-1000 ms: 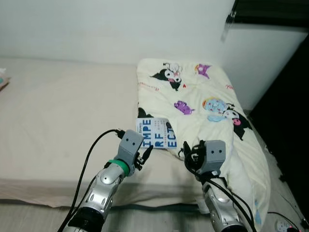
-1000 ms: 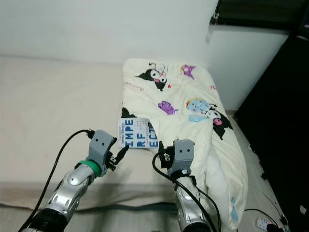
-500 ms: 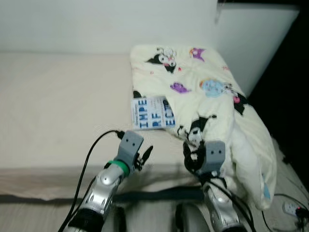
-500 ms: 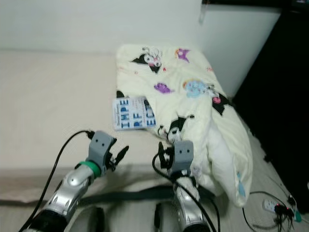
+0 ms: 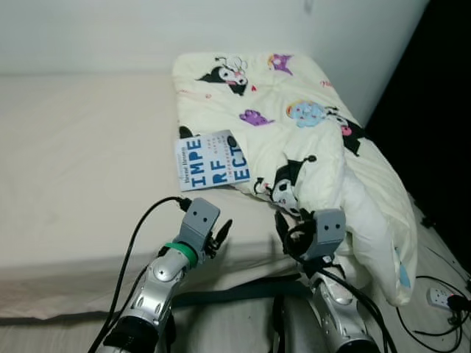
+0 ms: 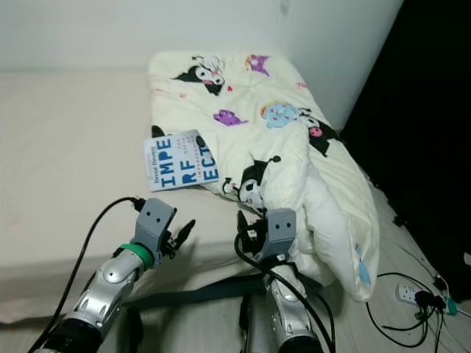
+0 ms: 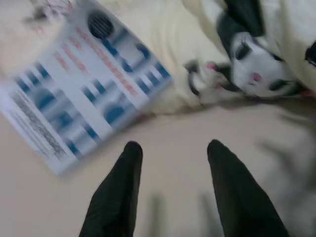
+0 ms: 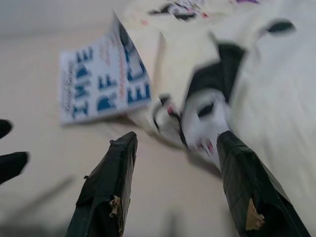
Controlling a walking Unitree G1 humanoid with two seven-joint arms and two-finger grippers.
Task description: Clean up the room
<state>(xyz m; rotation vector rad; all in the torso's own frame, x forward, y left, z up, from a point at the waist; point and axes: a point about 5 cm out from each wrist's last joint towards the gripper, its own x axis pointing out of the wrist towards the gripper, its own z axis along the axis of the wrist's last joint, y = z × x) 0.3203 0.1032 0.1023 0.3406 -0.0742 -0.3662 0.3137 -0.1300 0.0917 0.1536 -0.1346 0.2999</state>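
1. Honestly looks like a thin paperback book (image 5: 211, 160), lying just ahead of the left gripper (image 5: 218, 235), one edge resting on the cartoon-print comforter (image 5: 294, 125). Light, bendy, probably slick cover.
2. Best pinched along the free edge.
3. Both grippers spread wide, empty; right gripper (image 5: 285, 229) near the comforter's folded corner.
4. Soft beige mattress (image 5: 73, 169), white wall beyond.

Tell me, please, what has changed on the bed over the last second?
Mostly the camera has shifted. The quilt now shows a fold with a black-and-white figure, still hanging off the bed. The book stays lying on top of its edge. Left gripper and right gripper still hover open, holding nothing.
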